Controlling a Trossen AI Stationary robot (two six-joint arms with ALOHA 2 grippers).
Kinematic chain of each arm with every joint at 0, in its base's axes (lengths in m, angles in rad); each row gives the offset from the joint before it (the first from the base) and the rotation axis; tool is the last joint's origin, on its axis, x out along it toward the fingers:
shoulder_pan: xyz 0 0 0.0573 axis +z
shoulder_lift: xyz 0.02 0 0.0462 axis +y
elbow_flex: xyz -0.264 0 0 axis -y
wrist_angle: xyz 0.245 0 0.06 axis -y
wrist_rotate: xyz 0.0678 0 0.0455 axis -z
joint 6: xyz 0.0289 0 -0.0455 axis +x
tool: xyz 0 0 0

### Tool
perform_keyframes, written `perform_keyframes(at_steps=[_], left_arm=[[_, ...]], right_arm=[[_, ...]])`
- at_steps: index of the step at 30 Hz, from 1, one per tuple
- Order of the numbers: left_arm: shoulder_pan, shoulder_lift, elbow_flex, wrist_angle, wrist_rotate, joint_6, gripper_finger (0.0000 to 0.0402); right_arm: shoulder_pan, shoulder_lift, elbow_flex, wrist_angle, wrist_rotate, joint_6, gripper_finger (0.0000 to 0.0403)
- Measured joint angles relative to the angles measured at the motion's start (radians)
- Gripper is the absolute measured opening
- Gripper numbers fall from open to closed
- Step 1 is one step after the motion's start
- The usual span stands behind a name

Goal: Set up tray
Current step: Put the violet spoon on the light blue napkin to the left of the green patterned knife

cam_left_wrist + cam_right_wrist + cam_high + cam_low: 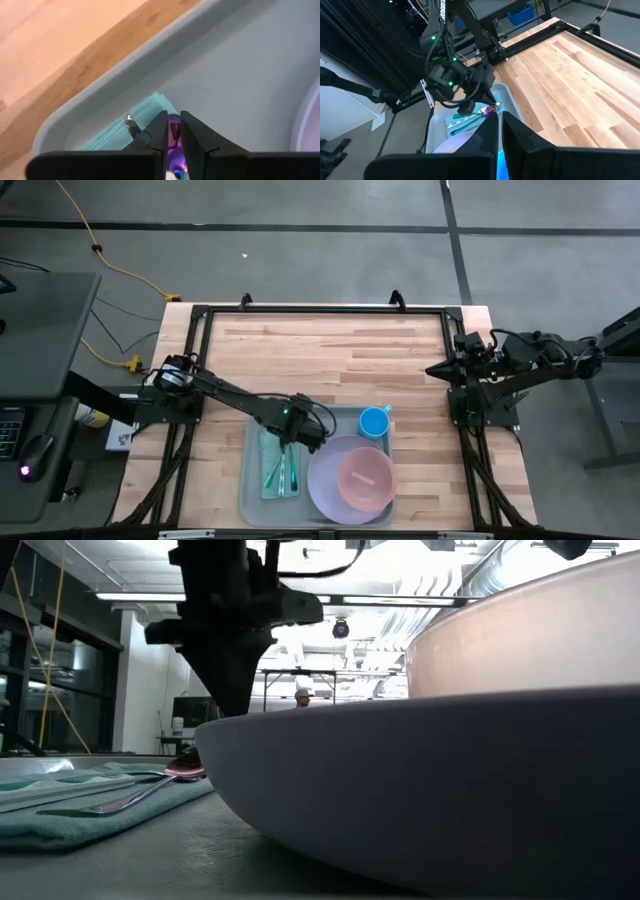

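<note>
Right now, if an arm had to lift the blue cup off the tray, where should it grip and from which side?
Probably from straight above, gripping the rim of the blue cup: it stands upright, mouth up, in the tray's far right corner. Take the wall facing the bare wood; the pink bowl on the lavender plate crowds its near side. The right gripper, parked shut, has the clearer path.

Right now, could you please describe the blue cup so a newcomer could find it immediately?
Look at the grey-blue tray at the wooden table's near edge. In its far right corner stands the small blue cup, just beyond the lilac plate carrying a pink bowl. It is the only bright blue, round, open-topped item.
</note>
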Motion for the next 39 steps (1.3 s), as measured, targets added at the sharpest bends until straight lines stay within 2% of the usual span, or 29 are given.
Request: perform_keyframes(at_steps=[10, 15, 24, 33, 36, 39], left_arm=[[0.080, 0.015, -0.002, 0.066, 0.191, 0.349, 0.0136], [0.106, 0.027, -0.003, 0.079, 0.194, 0.432, 0.0144], [0.116, 0.037, -0.003, 0.099, 0.240, 0.495, 0.0111], [0.116, 0.045, -0.003, 0.101, 0.258, 0.523, 0.0015], [0.116, 0.045, -0.003, 0.103, 0.259, 0.538, 0.0013], [0.116, 0.045, -0.003, 0.098, 0.261, 0.547, 0.0042]], right_arm=[[0.000, 0.000, 0.000, 0.002, -0.012, 0.010, 0.0000], [0.000, 0.000, 0.000, 0.002, -0.011, 0.021, 0.0000], [0.000, 0.000, 0.000, 0.002, -0.006, 0.037, 0.0000], [0.000, 0.000, 0.000, 0.002, 0.000, 0.037, 0.0000], [0.000, 0.000, 0.000, 0.002, 0.000, 0.037, 0.0000], [0.000, 0.000, 0.000, 0.002, 0.000, 0.036, 0.0000]])
